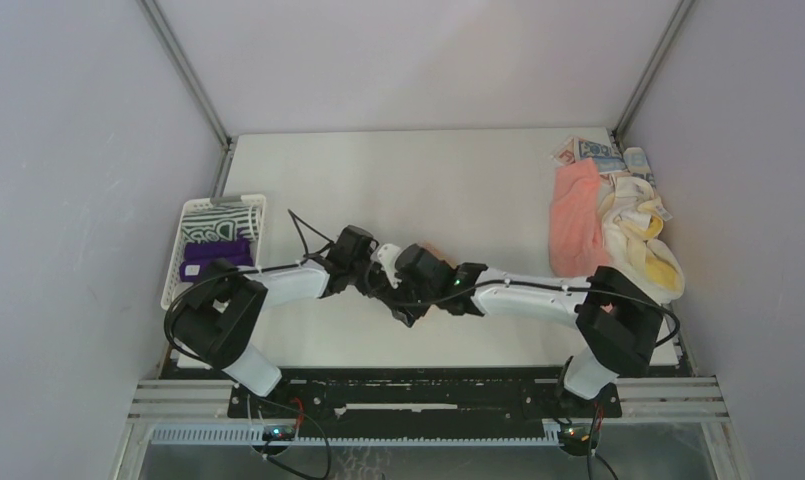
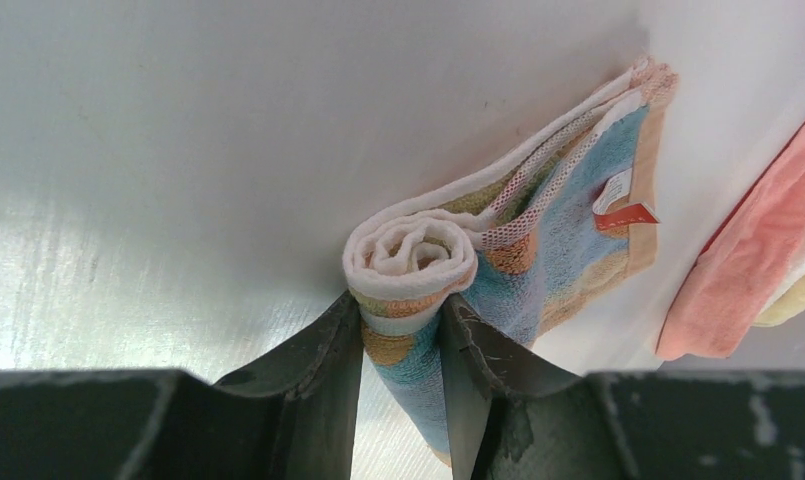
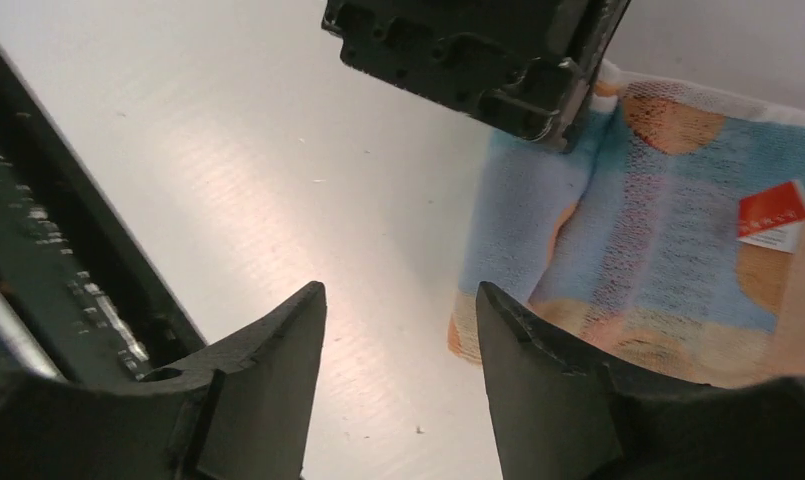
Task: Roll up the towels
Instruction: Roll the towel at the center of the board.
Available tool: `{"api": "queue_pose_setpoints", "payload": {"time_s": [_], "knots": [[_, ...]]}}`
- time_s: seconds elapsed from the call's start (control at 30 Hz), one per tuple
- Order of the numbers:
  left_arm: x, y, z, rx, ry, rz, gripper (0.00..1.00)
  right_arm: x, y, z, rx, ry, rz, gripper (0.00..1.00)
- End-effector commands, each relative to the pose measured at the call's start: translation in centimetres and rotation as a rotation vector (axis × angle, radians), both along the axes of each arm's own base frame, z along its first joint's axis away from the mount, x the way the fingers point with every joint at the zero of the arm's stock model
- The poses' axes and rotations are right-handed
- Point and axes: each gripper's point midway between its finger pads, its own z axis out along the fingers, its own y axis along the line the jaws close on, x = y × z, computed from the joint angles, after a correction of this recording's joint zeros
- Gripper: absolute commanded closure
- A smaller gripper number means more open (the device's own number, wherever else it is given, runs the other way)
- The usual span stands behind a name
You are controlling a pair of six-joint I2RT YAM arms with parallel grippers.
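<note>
A light-blue towel with orange patches lies on the white table, with a red tag showing. Its near end is wound into a tight roll. My left gripper is shut on that rolled end, one finger on each side of it. My right gripper is open with only bare table between its fingers. It sits just left of the same towel, whose near corner lies beside the right finger. In the top view both arms meet at mid-table and hide most of this towel.
A white slotted basket at the left edge holds a striped towel and purple rolls. At the back right lies a pile: a salmon-pink towel, a cream-yellow one and a blue-printed one. The left gripper's body is close beside the right gripper.
</note>
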Motion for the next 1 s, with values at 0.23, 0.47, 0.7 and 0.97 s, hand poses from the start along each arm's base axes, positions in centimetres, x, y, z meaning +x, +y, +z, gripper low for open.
{"api": "queue_pose_setpoints", "payload": {"time_s": [0.23,0.47,0.7,0.97], "knots": [[-2.3,1.8,-2.6,0.129,0.095,-0.048,0.62,2.8,-1.9,-1.0,-0.319,-0.45,-0.106,0.42],[-2.2,1.7,-2.5,0.125,0.095,-0.044,0.61,1.8,-0.8,-2.8,-0.377,-0.514,-0.051,0.45],[-2.2,1.7,-2.6,0.125,0.097,-0.043,0.61,1.5,-0.1,-3.2,-0.431,-0.614,-0.025,0.49],[-2.3,1.8,-2.5,0.124,0.096,-0.037,0.6,1.5,-1.7,-5.6,-0.515,-0.566,-0.03,0.77]]}}
